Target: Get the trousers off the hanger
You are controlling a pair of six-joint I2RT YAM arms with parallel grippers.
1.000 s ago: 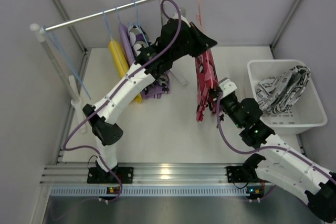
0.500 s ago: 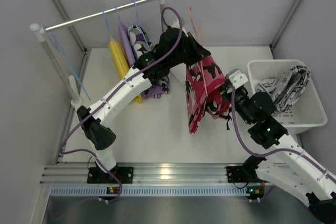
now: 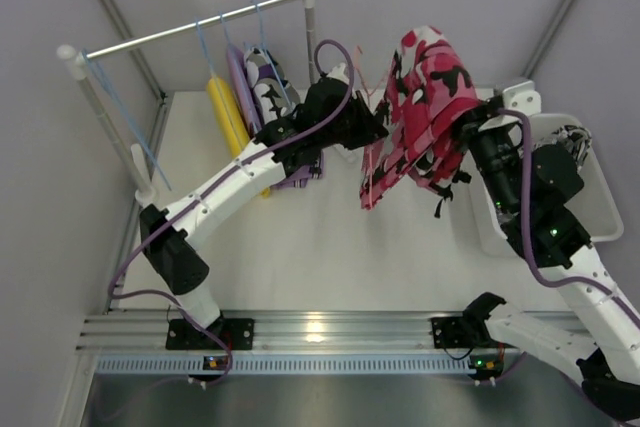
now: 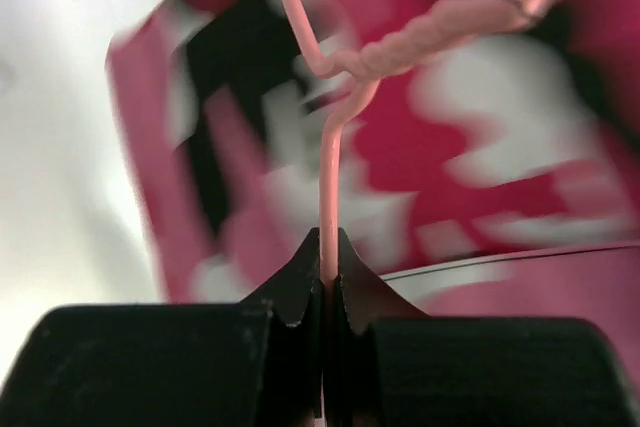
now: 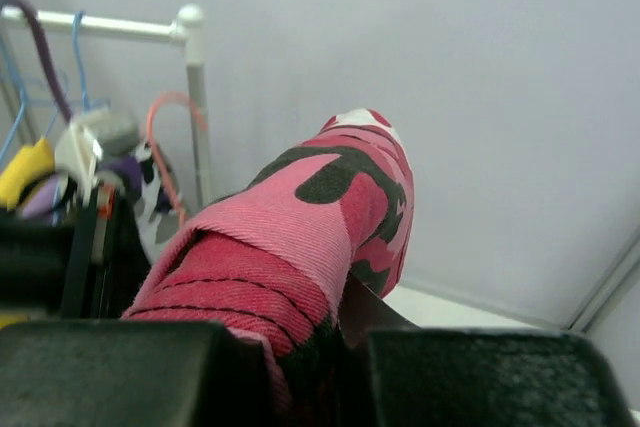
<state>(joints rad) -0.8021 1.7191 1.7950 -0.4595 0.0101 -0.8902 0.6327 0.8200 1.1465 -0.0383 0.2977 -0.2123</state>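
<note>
Over the last second the right gripper (image 3: 468, 129) has swung up and to the far right. It has carried the red-pink trousers (image 3: 425, 87) from a straight hang into a raised bunch above the surface (image 3: 300, 247). Its jaws are clamped on a fold of the cloth. The left gripper (image 4: 325, 269) is pinched closed on the pink wire hanger (image 4: 328, 177), which it holds right of the rail (image 3: 190, 29), where the yellow trousers (image 3: 225, 112) and purple trousers (image 3: 240, 77) hang. One trailing end of the red-pink pair drapes beside the hanger, so it is probably not yet free. More pull toward the white basket (image 3: 607, 209) should clear it.
</note>
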